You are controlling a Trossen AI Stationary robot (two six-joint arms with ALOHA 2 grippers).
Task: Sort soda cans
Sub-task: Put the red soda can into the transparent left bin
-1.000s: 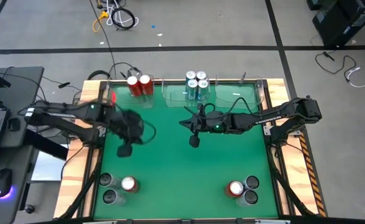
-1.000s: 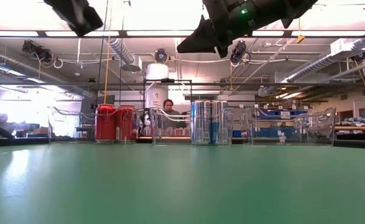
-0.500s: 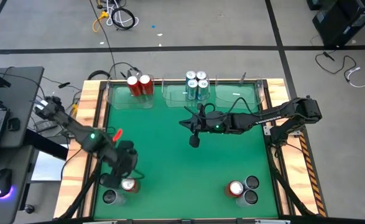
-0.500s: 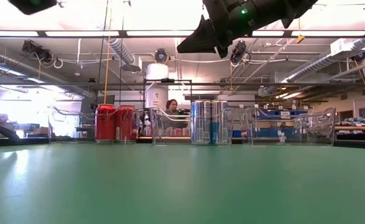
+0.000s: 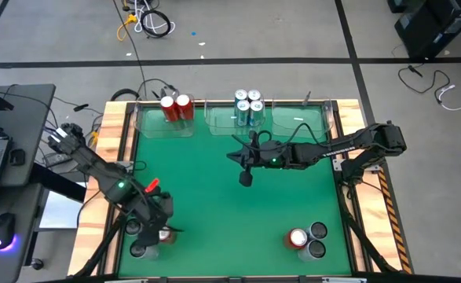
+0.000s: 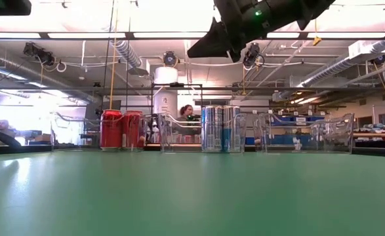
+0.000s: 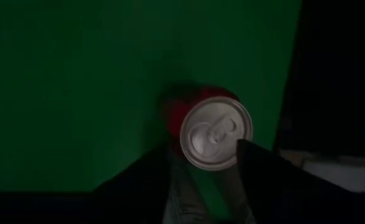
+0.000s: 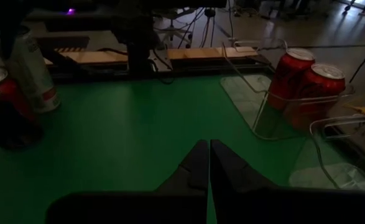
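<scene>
No label reads clearly. Two red cans [image 5: 177, 107] stand in the left bin [image 5: 145, 126], four blue-white cans [image 5: 248, 107] in the middle bin [image 5: 218, 122]. Left gripper [image 5: 161, 228] spreads apart above a red can [image 7: 214, 132] at the near-left cluster, holding nothing; right gripper [image 5: 245, 167] hangs closed, empty, mid-table.

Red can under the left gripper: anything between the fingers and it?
Nothing visible. The left gripper is right above the red can at the table's near left corner, fingers parted to either side of its silvery top. A grey can stands close beside it and could crowd the descent.
</scene>
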